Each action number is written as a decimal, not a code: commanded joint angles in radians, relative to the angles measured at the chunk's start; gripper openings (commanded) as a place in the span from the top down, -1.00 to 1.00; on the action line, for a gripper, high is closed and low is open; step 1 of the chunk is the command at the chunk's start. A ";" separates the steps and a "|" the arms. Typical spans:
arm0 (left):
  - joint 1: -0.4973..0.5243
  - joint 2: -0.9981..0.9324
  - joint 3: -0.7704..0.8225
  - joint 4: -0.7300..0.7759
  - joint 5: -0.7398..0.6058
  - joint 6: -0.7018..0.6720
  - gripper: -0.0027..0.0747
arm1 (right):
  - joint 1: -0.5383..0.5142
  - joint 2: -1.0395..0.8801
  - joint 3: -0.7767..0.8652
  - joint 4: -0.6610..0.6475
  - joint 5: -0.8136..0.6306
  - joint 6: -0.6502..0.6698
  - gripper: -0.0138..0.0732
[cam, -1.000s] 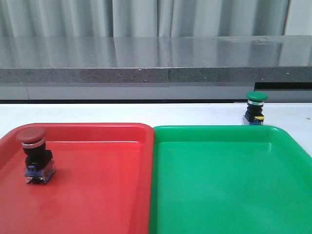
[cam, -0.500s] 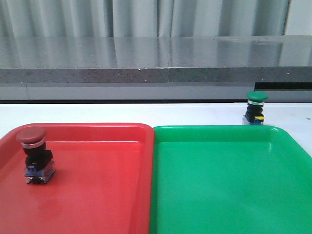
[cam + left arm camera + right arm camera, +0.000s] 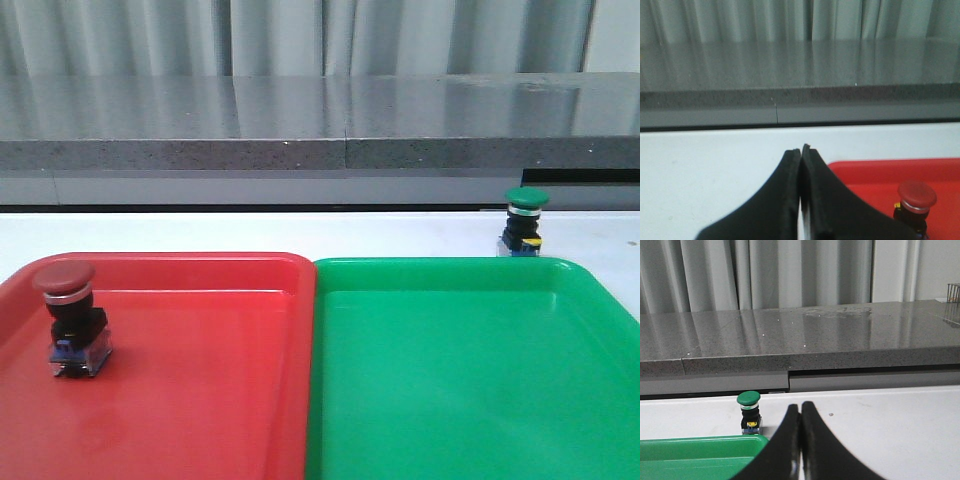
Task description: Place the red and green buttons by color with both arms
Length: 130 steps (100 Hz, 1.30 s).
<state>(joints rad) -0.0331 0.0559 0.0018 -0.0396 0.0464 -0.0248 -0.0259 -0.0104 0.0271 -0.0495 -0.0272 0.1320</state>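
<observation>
nothing has moved: red button (image 3: 68, 318) sits in its tray, green button (image 3: 525, 221) waits outside; both our grippers closed, empty.

Nothing visibly changes across the front views. The red button (image 3: 68, 318) sits at the same spot in the red tray (image 3: 200, 400) as a second ago, and the green button (image 3: 525, 220) stands where it did on the table (image 3: 300, 232) behind the green tray (image 3: 460, 400). Neither arm enters that view.
</observation>
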 commanded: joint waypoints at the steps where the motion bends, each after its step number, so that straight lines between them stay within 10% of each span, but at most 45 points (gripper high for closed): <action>1: 0.018 -0.060 0.011 -0.015 -0.046 0.007 0.98 | -0.008 -0.023 -0.018 -0.010 -0.072 -0.004 0.83; 130: 0.052 -0.093 0.013 -0.017 -0.046 0.007 0.98 | -0.008 0.011 -0.127 -0.010 0.079 -0.004 0.83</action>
<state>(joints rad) 0.0179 -0.0042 0.0018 -0.0458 0.0838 -0.0190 -0.0259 -0.0104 -0.0182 -0.0495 0.0541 0.1338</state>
